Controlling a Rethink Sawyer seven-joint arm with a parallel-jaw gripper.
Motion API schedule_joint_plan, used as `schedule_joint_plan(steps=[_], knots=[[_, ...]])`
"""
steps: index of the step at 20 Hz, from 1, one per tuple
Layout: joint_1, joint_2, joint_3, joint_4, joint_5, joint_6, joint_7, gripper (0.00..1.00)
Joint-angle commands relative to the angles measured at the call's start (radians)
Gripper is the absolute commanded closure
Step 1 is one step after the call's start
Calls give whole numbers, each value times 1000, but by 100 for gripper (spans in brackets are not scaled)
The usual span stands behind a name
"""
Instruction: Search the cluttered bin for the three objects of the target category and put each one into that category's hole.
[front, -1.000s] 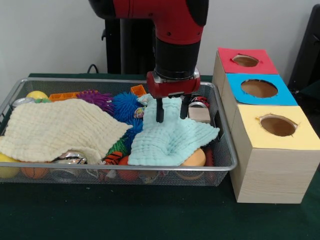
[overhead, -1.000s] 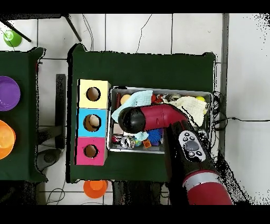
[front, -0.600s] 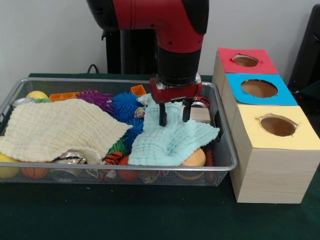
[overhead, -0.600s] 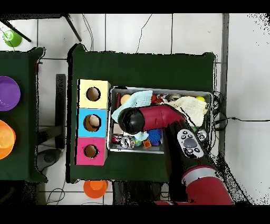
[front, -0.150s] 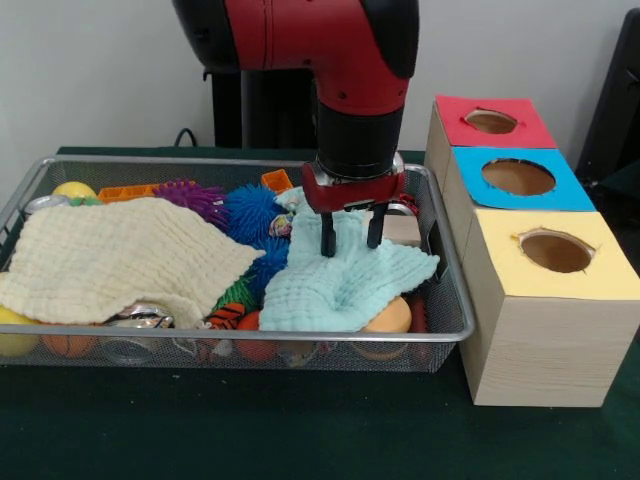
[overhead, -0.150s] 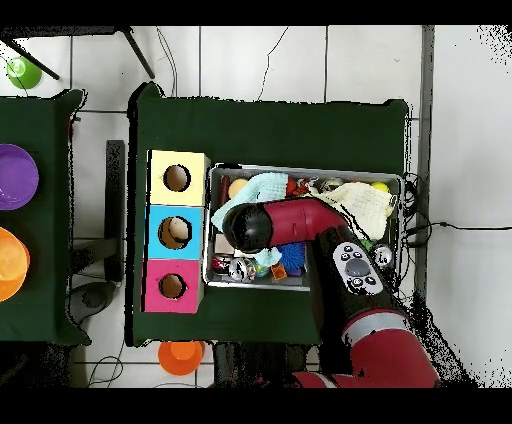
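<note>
Gripper (front, -0.150s: 349, 244) hung with its two fingers spread, tips at the mint cloth (front, -0.150s: 340, 282) in the wire bin (front, -0.150s: 452, 318). Two cloths, three holed boxes: red (front, -0.150s: 490, 122), blue (front, -0.150s: 519, 178), yellow (front, -0.150s: 555, 253); no writing was legible.

In the front view a wire bin (front, -0.150s: 445, 330) sits on the tabletop (front, -0.150s: 250, 430), and 3 boxes (front, -0.150s: 545, 300) stand in a row just beside its right end, each with 1 hole (front, -0.150s: 555, 251) in its top. Inside the bin, 1 cloth (front, -0.150s: 120, 258) covers the left half and a 2nd cloth (front, -0.150s: 340, 285) lies over the right half. Spiky balls (front, -0.150s: 245, 212) lie between and behind the 2 cloths. More balls and a can (front, -0.150s: 135, 320) sit under the cloths' front edges. The tool (front, -0.150s: 349, 245) hangs over the 2nd cloth, its tips at the cloth's rear part.
</note>
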Motion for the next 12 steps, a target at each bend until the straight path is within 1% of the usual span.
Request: schedule_joint_plan(steps=[1, 9, 10, 12], knots=[[19, 43, 34, -75, -84, 131, -134, 0], [28, 44, 29, -75, -93, 146, -134, 0], [26, 44, 30, -75, -96, 152, -135, 100], [28, 46, 30, -79, -97, 161, -138, 100]])
